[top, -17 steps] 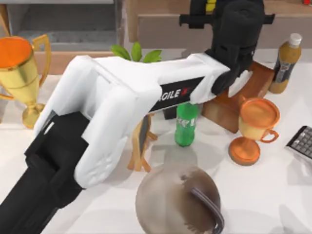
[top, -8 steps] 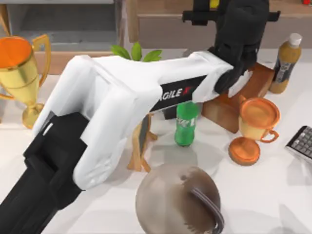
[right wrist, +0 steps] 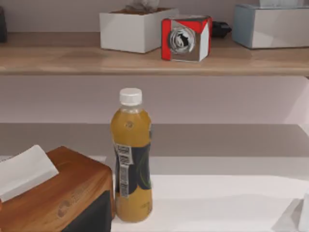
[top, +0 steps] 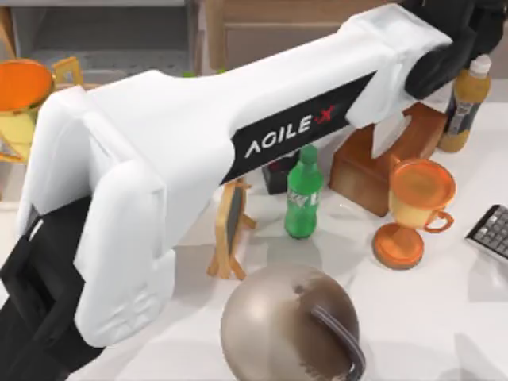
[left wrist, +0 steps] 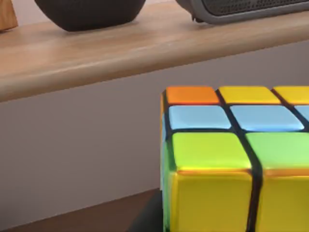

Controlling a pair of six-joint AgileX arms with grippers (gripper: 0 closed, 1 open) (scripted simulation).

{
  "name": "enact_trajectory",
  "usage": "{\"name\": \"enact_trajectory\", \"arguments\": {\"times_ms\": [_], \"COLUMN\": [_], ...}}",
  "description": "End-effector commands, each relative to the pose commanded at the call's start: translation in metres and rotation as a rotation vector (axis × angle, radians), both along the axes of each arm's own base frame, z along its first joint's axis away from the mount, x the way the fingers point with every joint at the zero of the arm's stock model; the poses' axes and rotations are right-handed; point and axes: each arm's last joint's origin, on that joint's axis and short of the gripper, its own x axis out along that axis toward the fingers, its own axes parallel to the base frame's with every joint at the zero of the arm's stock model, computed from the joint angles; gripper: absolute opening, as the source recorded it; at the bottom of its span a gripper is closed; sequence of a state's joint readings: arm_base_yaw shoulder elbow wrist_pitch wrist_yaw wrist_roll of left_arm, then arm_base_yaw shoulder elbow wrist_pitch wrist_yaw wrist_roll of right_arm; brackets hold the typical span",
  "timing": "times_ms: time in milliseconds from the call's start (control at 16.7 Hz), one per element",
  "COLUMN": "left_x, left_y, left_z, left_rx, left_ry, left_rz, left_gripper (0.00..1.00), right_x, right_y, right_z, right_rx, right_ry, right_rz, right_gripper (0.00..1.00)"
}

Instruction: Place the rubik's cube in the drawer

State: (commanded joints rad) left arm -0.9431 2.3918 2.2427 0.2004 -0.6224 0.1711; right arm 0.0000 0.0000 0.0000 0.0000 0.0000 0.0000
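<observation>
Reach is the biggest thing you see: your left arm stretches from the top view's lower left across the table to the far right, its black wrist ending by the back edge. Only one of its fingertips is in sight, so you cannot tell how the jaws stand, though the rubik's cube sits so close in the left wrist view, in front of a wooden shelf, that it is probably being carried. That puts the cube up at the far right, above the table's clutter and not yet in any drawer; no drawer can be made out with certainty.

Below the arm stand a round brown kettle, a wooden tissue box, a gold trophy at the left, an orange cup trophy, a small easel, a green bottle and an orange juice bottle.

Your risk is the forearm's sweep: if you lower or swing it while crossing, it could tip the green bottle or the juice bottle, both tall and narrow. A loose grip could also drop the cube among them. Your right arm is parked near the right, its camera facing the juice bottle.
</observation>
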Motion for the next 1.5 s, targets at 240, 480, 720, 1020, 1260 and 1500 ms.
{"name": "enact_trajectory", "arguments": {"times_ms": [240, 480, 720, 1020, 1260, 1500], "left_x": [0.006, 0.018, 0.014, 0.007, 0.030, 0.076], "left_y": [0.059, 0.166, 0.291, 0.419, 0.501, 0.570], "left_z": [0.098, 0.184, 0.237, 0.237, 0.185, 0.085], "left_rx": [0.085, 0.197, 0.329, 0.469, 0.481, 0.378], "left_ry": [-0.065, -0.113, -0.087, 0.146, 0.504, 0.952], "left_rz": [-0.009, 0.078, 0.230, 0.406, 0.471, 0.450], "left_gripper": [0.00, 0.00, 0.00, 0.00, 0.00, 0.00], "right_x": [0.000, 0.000, 0.000, 0.000, 0.000, 0.000], "right_y": [0.000, 0.000, 0.000, 0.000, 0.000, 0.000], "right_z": [0.000, 0.000, 0.000, 0.000, 0.000, 0.000], "right_rx": [0.000, 0.000, 0.000, 0.000, 0.000, 0.000], "right_ry": [0.000, 0.000, 0.000, 0.000, 0.000, 0.000], "right_rz": [0.000, 0.000, 0.000, 0.000, 0.000, 0.000], "right_gripper": [1.00, 1.00, 1.00, 1.00, 1.00, 1.00]}}
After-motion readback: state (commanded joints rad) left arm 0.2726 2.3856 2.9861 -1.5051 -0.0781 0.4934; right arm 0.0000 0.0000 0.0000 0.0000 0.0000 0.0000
